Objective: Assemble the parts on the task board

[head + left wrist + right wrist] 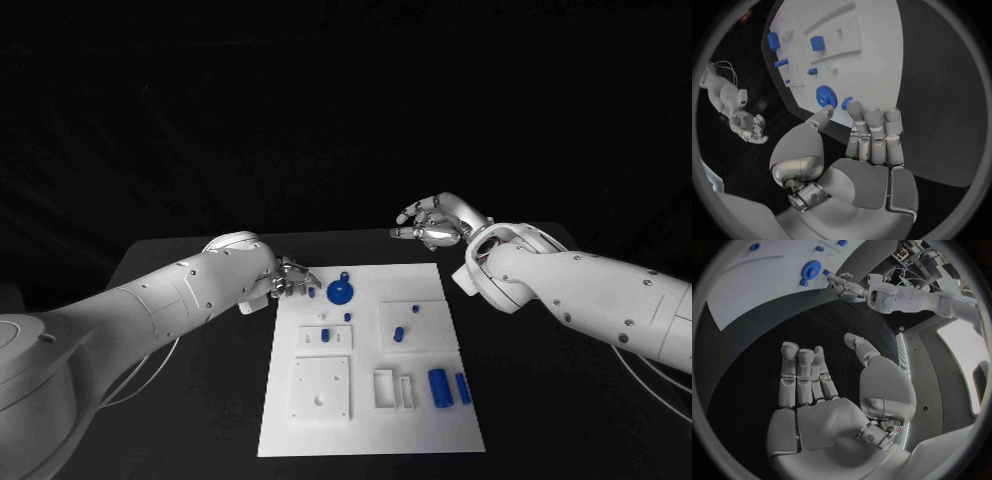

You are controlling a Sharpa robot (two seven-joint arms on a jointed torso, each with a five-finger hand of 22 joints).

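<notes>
The white task board [361,440] lies in the middle of the black table. A blue gear [339,292] sits near its far left corner, with a small blue peg [346,275] just beyond it. My left hand [289,280] is down at that corner, fingers apart, fingertips [853,107] right beside a small blue piece [846,102] next to the gear [824,95]; I cannot tell whether they touch it. My right hand [433,222] is raised past the far right corner, fingers spread and empty. From the right wrist I see the gear [811,270] and the left hand [845,287].
Two blue cylinders [438,388] [463,389] lie at the board's near right beside a white frame [394,390]. A white square block [320,390] sits near left. Several small blue pieces [395,333] stand mid-board. Black table surrounds the board.
</notes>
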